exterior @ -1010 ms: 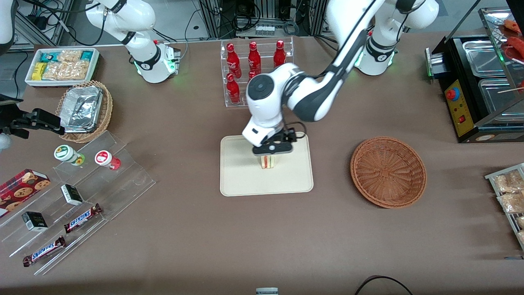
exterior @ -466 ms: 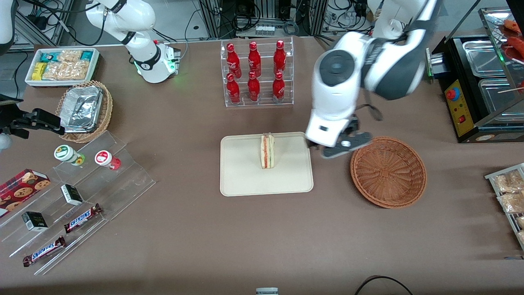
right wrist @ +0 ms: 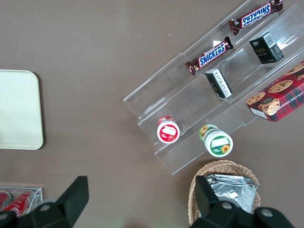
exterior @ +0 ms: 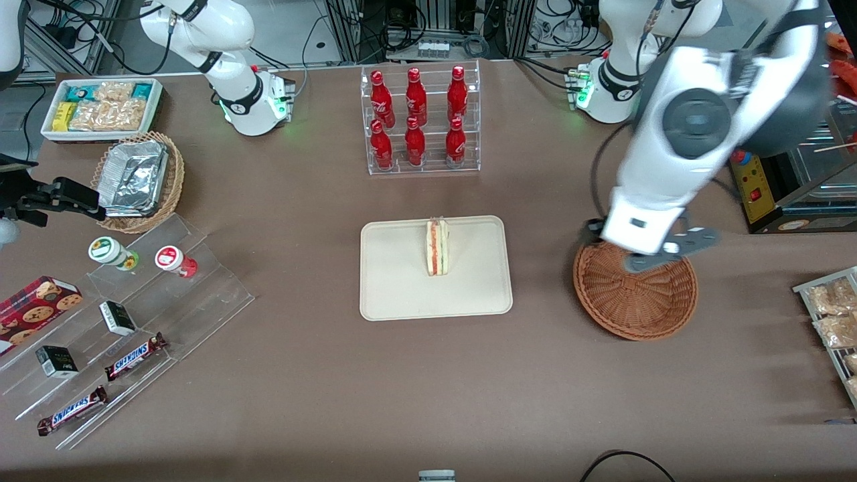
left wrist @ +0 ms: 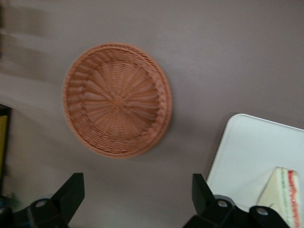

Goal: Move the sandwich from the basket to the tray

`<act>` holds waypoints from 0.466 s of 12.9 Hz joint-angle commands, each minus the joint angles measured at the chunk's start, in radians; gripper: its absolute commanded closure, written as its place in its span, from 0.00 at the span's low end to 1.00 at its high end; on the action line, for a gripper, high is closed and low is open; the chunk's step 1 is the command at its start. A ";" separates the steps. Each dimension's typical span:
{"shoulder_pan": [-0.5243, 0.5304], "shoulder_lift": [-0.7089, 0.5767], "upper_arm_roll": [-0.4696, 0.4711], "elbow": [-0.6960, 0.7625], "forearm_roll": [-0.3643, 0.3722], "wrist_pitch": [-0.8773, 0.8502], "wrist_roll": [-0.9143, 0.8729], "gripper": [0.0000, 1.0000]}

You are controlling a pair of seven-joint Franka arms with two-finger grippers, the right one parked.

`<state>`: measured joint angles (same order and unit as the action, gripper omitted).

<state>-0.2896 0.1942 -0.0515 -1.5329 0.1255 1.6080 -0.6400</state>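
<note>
The sandwich [exterior: 437,248] stands on its edge on the cream tray [exterior: 402,294], with its orange and green filling showing. The reddish-brown basket [exterior: 636,301] sits empty beside the tray, toward the working arm's end of the table. My left gripper [exterior: 661,253] hangs above the basket's rim farther from the front camera, open and empty. In the left wrist view the gripper [left wrist: 137,186] has its fingers spread wide over bare table, with the basket [left wrist: 116,99], the tray [left wrist: 247,152] and the sandwich [left wrist: 285,194] all in sight. The right wrist view shows a corner of the tray [right wrist: 19,109].
A clear rack of red cola bottles [exterior: 418,120] stands farther from the front camera than the tray. A black hot-food case [exterior: 790,134] and a rack of bagged snacks [exterior: 833,314] lie at the working arm's end. A tan basket with foil containers [exterior: 137,181] and acrylic steps with snacks [exterior: 134,314] lie toward the parked arm's end.
My gripper let go of the sandwich on the tray, rose and swung away to above the basket. The sandwich stays standing on the tray.
</note>
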 commanded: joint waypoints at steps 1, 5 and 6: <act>0.091 -0.065 -0.013 -0.033 -0.032 -0.033 0.136 0.00; 0.229 -0.177 -0.013 -0.128 -0.087 -0.036 0.394 0.00; 0.259 -0.191 -0.013 -0.136 -0.095 -0.043 0.446 0.00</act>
<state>-0.0845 0.0685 -0.0513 -1.6073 0.0580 1.5706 -0.2827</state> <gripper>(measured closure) 0.000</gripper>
